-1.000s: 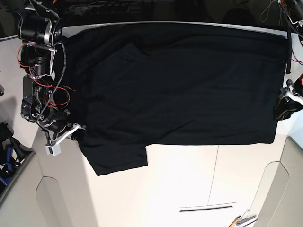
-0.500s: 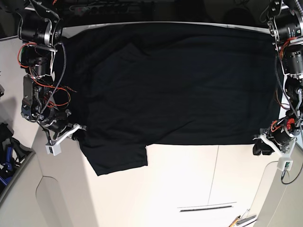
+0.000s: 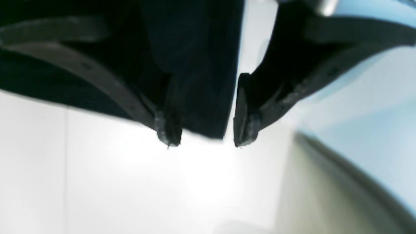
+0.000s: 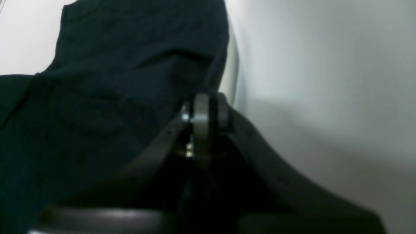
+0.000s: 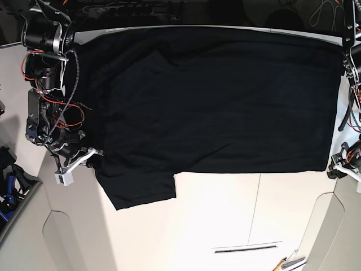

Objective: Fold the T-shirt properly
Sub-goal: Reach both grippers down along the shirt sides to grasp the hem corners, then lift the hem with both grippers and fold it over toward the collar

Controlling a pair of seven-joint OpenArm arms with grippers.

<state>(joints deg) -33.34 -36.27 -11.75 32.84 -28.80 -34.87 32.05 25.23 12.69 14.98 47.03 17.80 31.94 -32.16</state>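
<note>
The black T-shirt (image 5: 214,101) lies spread flat on the white table (image 5: 225,220), plain side up, with one sleeve (image 5: 141,189) pointing toward the near edge. My right gripper (image 5: 93,161) sits at the shirt's left edge beside that sleeve. In the right wrist view its fingertips (image 4: 201,107) are pressed together, with the cloth (image 4: 113,81) rising up to them. My left gripper (image 5: 337,171) is at the shirt's lower right corner. In the left wrist view it (image 3: 206,136) stands open, with the corner of the cloth (image 3: 195,65) between the two fingers.
A thin dark strip (image 5: 245,247) lies on the table toward the near edge, with small tools (image 5: 287,262) near it. Grey curved panels (image 5: 34,237) border the table at both near corners. Red wires (image 5: 62,113) hang along the right arm.
The left arm swung from the shirt's right edge down to its lower right corner. The right arm and the shirt stayed still.
</note>
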